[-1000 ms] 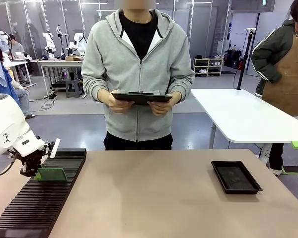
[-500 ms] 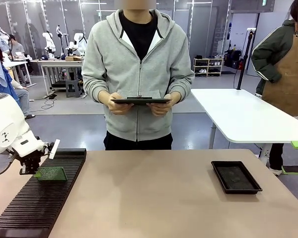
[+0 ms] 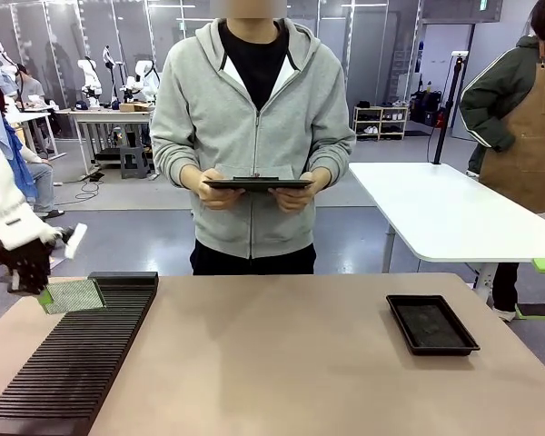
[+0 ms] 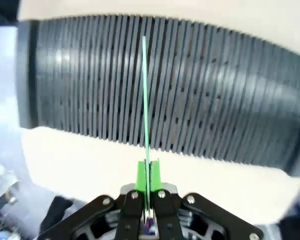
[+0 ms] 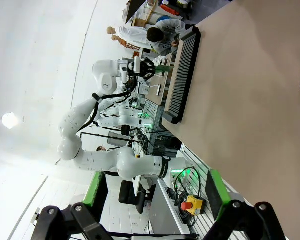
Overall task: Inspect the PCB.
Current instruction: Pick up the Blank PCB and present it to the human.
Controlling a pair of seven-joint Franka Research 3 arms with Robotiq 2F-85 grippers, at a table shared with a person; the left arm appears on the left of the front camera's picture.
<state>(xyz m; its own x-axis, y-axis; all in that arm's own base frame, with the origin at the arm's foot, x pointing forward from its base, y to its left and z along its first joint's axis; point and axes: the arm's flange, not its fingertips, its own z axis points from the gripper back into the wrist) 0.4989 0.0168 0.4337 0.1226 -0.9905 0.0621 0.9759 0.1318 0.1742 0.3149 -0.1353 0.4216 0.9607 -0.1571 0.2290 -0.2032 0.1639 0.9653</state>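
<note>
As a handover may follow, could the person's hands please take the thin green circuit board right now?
Probably not: both hands hold a dark flat tablet, and the circuit board sits off to one side, clamped in the left gripper.

I see a flat table with a light brown top (image 3: pixel 282 363). Just below my left pincer (image 3: pixel 40 291), and running from there toward my near edge, a long black rack with many narrow slots (image 3: pixel 82 359) lies on it. Well apart from the pincer, far to its right, lies a shallow black rectangular tray (image 3: pixel 431 325).
</note>
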